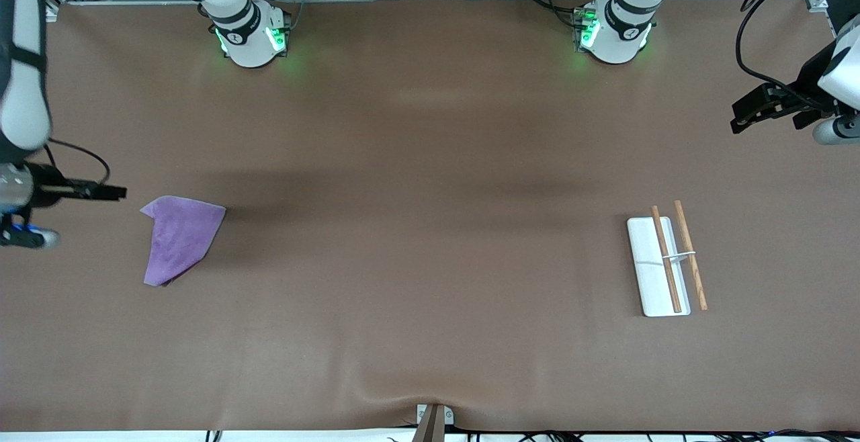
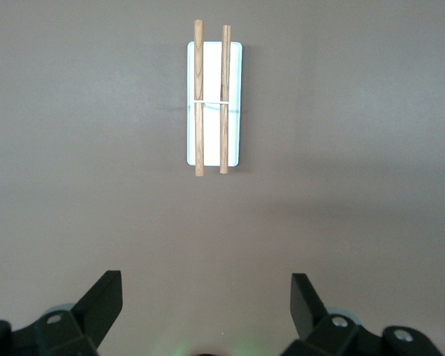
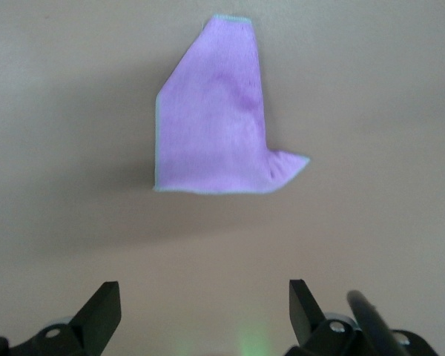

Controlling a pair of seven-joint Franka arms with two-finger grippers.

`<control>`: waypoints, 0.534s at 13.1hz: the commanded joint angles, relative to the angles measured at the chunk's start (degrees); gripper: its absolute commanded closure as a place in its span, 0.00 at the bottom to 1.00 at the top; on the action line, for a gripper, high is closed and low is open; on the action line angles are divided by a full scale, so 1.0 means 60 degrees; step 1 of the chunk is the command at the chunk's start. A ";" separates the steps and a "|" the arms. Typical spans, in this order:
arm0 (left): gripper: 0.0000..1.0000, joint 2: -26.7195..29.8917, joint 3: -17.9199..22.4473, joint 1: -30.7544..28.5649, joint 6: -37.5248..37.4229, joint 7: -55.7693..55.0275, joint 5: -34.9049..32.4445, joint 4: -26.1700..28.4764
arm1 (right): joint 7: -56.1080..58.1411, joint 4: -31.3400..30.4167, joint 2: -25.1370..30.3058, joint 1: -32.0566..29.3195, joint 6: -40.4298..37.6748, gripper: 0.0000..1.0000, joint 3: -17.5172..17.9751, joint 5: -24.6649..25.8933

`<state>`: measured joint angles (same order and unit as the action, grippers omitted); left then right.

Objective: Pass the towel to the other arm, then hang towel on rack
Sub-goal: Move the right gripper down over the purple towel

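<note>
Brown table (image 1: 430,281), towel (image 1: 180,239) (flat)

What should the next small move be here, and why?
Probably the right gripper should come down over the towel to pinch it. It hangs open above the table at the right arm's end, and the towel lies flat, untouched. The left gripper waits open near the rack, which holds nothing.

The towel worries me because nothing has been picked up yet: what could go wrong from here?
1. The towel lies flat and partly folded on the table, so the open right tool may pinch only one layer and drop it at the handover.
2. The rack has thin rods on a small base; the left tool might nudge it while draping.
</note>
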<state>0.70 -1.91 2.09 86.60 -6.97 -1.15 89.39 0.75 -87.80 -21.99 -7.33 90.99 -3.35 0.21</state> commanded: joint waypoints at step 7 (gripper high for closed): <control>0.00 -0.0746 -0.0047 0.0120 0.0346 0.0049 0.0030 -0.0220 | 0.0724 -0.2460 -0.0712 -0.0404 0.3174 0.00 0.0118 0.0112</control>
<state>-3.11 -2.13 2.51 88.46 -6.97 -1.12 89.33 4.26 -100.38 -26.02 -8.91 107.93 -3.41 0.21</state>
